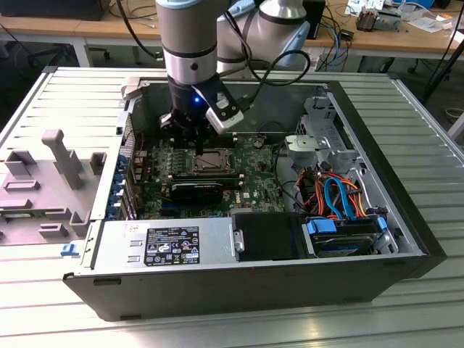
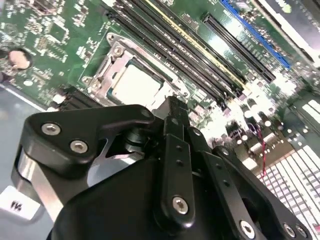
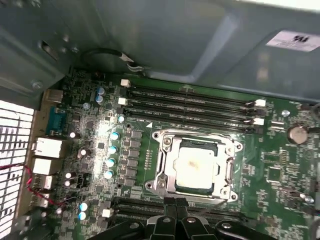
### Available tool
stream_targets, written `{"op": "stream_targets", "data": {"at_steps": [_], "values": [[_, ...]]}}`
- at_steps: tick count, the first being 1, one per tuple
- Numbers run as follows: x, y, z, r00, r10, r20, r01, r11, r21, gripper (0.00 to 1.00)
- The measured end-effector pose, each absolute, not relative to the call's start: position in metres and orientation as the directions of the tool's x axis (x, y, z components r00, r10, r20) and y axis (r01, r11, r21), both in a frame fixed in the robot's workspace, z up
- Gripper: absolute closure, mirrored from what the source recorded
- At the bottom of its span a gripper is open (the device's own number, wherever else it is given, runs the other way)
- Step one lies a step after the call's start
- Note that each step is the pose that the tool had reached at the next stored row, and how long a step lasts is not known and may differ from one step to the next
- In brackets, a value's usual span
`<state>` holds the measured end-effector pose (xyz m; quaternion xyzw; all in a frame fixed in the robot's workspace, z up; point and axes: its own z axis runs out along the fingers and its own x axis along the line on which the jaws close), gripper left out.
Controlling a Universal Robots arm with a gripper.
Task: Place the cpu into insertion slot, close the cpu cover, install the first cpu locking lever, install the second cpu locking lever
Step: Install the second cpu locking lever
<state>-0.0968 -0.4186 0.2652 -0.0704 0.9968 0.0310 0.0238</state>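
While hovering inside the case in the exterior view, hand [image 1: 190, 135] beside insertion slot [image 1: 209, 161]. First wrist view: cpu [image 3: 196, 166] seated, cpu cover [image 3: 162, 165] down. Second wrist view: fingers [image 2: 176, 131] pressed together, empty. Lever step likely; calls for precise hooking.

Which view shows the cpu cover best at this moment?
The first wrist view: the cpu cover shows whole and unblocked, its silver frame lying closed around the cpu. In the second wrist view the gripper hides one edge of the cover. In the exterior view it is small, beside the gripper.
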Motion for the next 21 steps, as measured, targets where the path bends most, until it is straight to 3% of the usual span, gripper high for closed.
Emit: {"op": "stream_targets", "data": {"at_steps": [4, 7, 21], "values": [[-0.079, -0.421, 0.266, -0.990, -0.139, -0.010, -0.139, 0.989, 0.057, 0.89], [-0.068, -0.422, 0.264, -0.990, -0.139, -0.004, -0.139, 0.989, 0.041, 0.89], [-0.032, -0.431, 0.238, -0.990, -0.139, 0.004, -0.139, 0.989, 0.040, 0.89]]}}
